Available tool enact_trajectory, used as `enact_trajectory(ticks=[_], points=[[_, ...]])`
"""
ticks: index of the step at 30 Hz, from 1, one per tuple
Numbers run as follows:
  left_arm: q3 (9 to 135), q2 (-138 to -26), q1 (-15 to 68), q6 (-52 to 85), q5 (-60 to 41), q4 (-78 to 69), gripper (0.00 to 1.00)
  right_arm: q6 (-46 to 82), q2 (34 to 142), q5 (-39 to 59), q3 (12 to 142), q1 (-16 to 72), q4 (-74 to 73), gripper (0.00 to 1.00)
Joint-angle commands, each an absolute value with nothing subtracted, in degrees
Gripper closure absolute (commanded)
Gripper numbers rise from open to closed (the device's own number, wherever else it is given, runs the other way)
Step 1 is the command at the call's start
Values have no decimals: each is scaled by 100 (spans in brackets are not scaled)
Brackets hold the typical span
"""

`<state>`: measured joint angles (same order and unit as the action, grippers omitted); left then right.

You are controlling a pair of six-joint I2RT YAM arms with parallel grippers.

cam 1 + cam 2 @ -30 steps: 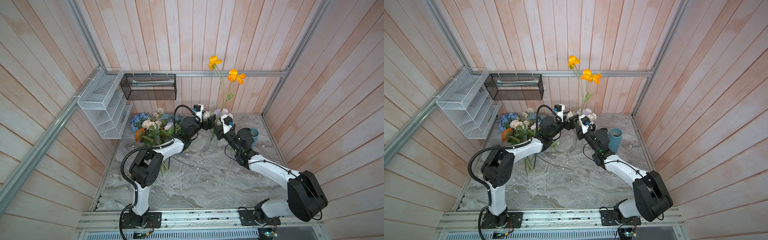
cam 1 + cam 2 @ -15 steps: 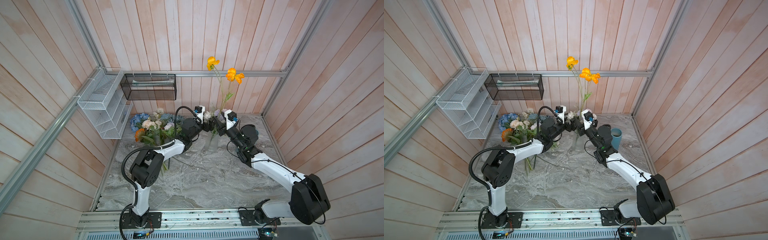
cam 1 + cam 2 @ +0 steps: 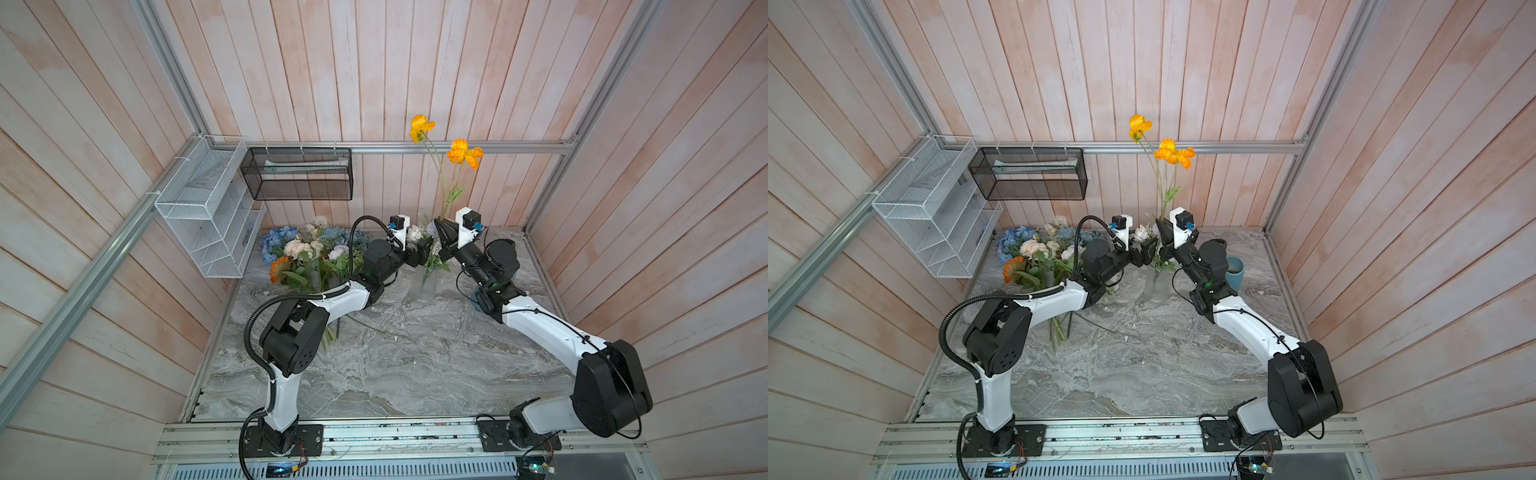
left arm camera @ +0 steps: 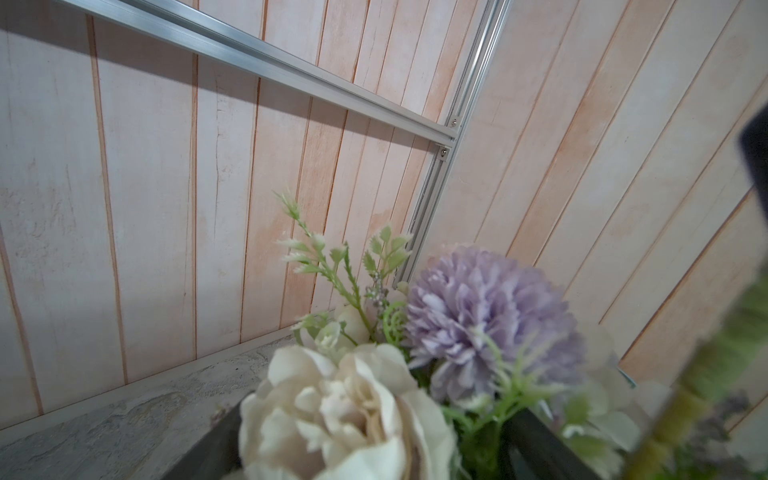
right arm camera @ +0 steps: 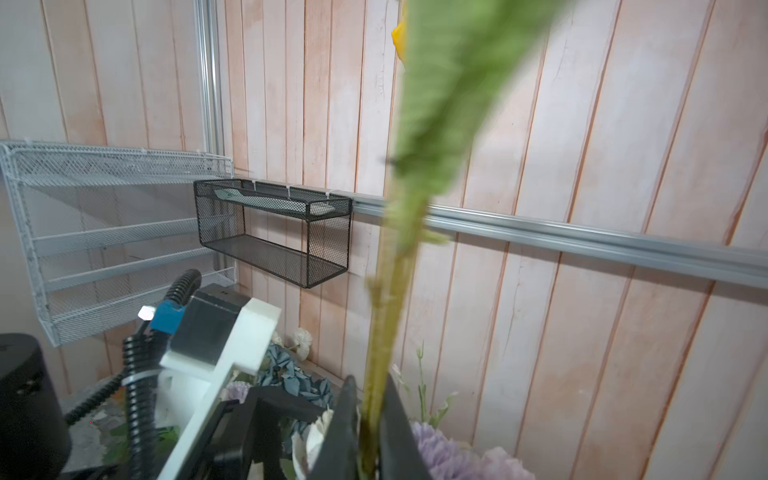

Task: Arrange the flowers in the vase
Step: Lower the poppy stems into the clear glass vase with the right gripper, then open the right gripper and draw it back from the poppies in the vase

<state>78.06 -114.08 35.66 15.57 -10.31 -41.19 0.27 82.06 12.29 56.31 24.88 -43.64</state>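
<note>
While the right tool (image 5: 370, 415) pinches a poppy stem (image 5: 399, 257) above the vase (image 3: 424, 286), the left tool (image 4: 374, 449) gapes wide around the blooms (image 4: 345, 411).

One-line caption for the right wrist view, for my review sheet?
Close-up of the right gripper shut on the orange poppy's green stem, a lilac bloom beside it, black mesh basket hanging behind.

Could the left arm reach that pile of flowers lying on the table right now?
Probably yes: the pile of flowers lies right beside that arm, nothing between. Its left pincer is open at the vase, so it need only pull back.
</note>
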Motion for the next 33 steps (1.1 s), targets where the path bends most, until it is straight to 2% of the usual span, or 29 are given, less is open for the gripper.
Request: enact_trajectory(ticks=[1,17,33], points=[[7875,-11265,3533,1439,-1207,-4228,15,246,8116,1513,5779,2488,-4451,100],[8008,-11281,3506,1630,-1443,-4344,15,497,8069,1724,5841,2654,-4693,100],[7516,-11177,3491,1714,-1368,-4481,15,1483,7785,966,5280,2457,-5420,100]])
